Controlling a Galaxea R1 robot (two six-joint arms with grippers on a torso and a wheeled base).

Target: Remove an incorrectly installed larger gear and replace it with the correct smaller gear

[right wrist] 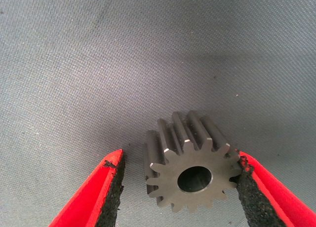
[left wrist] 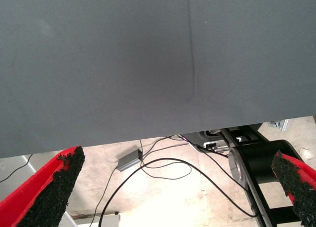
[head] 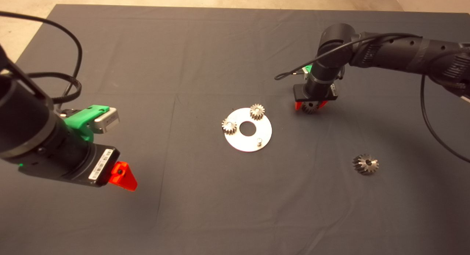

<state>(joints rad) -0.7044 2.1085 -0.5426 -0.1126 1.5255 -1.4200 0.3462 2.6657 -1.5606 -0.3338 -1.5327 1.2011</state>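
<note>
Two small gears [head: 257, 111] sit on the plate [head: 253, 137], mid-mat. The smaller gear [head: 309, 107] lies right of it; the larger gear [head: 365, 164] farther right, nearer the camera.

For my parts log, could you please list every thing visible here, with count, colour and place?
round plate: one, silver, mat centre, with a centre hole.
mounted small gears: two, steel grey, on the plate's far and left pegs.
bare peg: one, silver, plate's near edge.
smaller gear: one, dark grey, on the mat right of the plate, between the right tool's fingers.
larger gear: one, dark grey, on the mat near right.
mat: one, dark grey.
left tool: open, waiting at left.
right tool: open around the smaller gear.
</note>
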